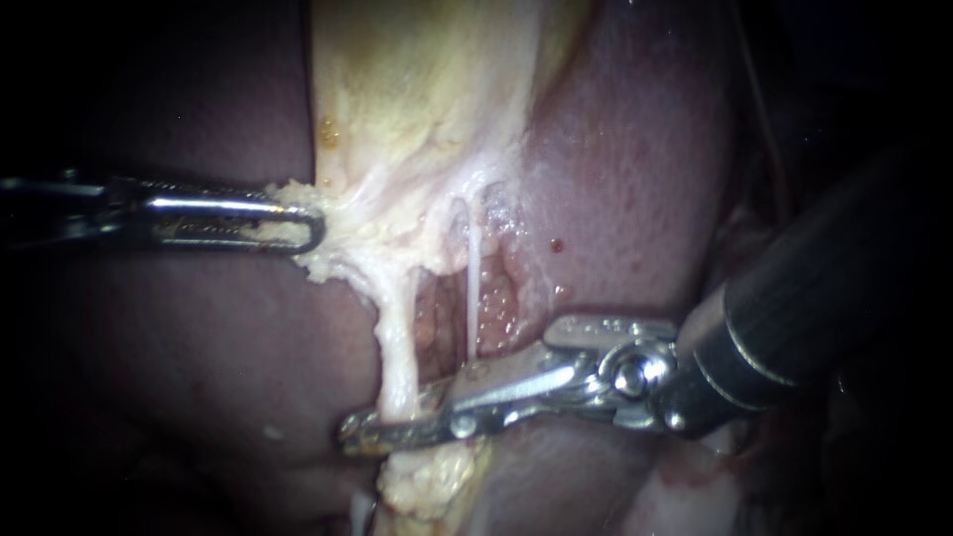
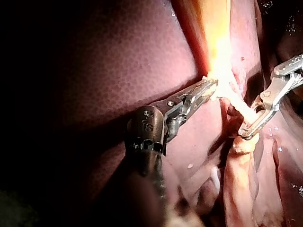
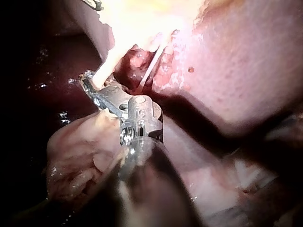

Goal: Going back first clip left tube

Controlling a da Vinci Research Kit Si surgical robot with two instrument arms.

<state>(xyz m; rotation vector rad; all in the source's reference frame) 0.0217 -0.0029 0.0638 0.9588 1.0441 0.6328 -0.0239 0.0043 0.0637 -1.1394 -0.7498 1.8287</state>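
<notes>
- Centrally, the left tube (image 1: 397, 347) is seen as a thick pale strand; it is stretched from the yellowish lower edge of the gallbladder (image 1: 417, 99) down to a fatty lump below.
- The right instrument (image 1: 362, 434) is laid across the lower end of this tube; its jaws are drawn narrowly together, and the tube is touched by them from both sides.
- In the right wrist view, the left tube (image 3: 106, 66) is seen entering the tip of the right instrument (image 3: 90, 80).
- A thinner tube (image 1: 473, 288) is seen just beside the left tube, apart from the jaws.
- The left instrument (image 1: 313, 230) is closed on the gallbladder's frayed edge; the tissue is held out sideways.
- The liver (image 1: 625, 149) is seen on both sides of the gallbladder.
</notes>
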